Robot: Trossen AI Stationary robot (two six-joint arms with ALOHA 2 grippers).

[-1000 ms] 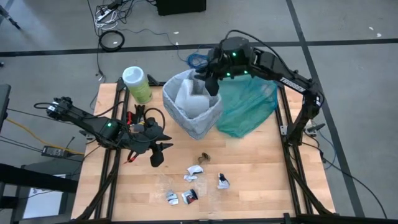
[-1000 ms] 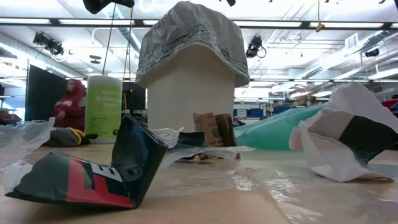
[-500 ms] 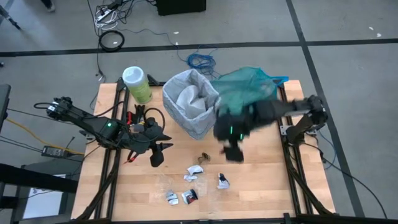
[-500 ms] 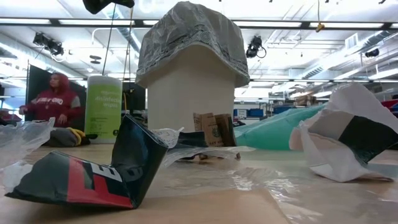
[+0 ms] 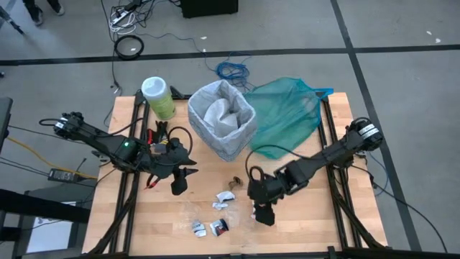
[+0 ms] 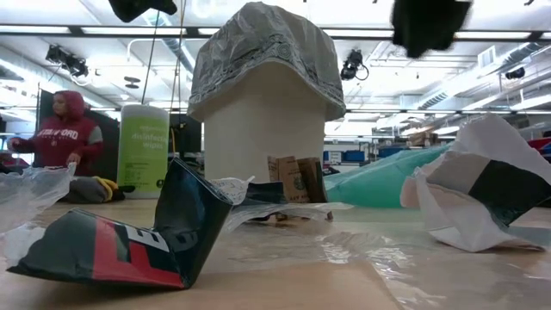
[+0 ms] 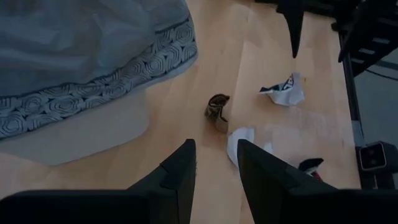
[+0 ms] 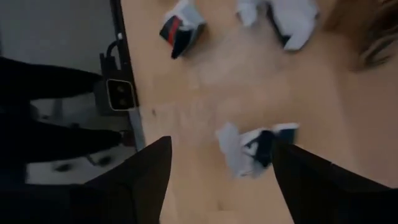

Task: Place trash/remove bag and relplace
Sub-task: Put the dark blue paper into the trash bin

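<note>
Above a wrapper (image 8: 255,148), right hand (image 8: 221,168) partly open.

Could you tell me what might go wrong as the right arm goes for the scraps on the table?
The right tool hangs open over a white-and-dark wrapper; a descent slightly off could nudge this light scrap away instead of gripping it. The other scraps lie close together on clear film, so two may lift together. The teal-green bag sprawls beside the lined bin, where the arm could snag it.

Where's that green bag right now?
From above, the green bag lies on the table's far right side, right beside the lined bin, beyond the right gripper.
</note>
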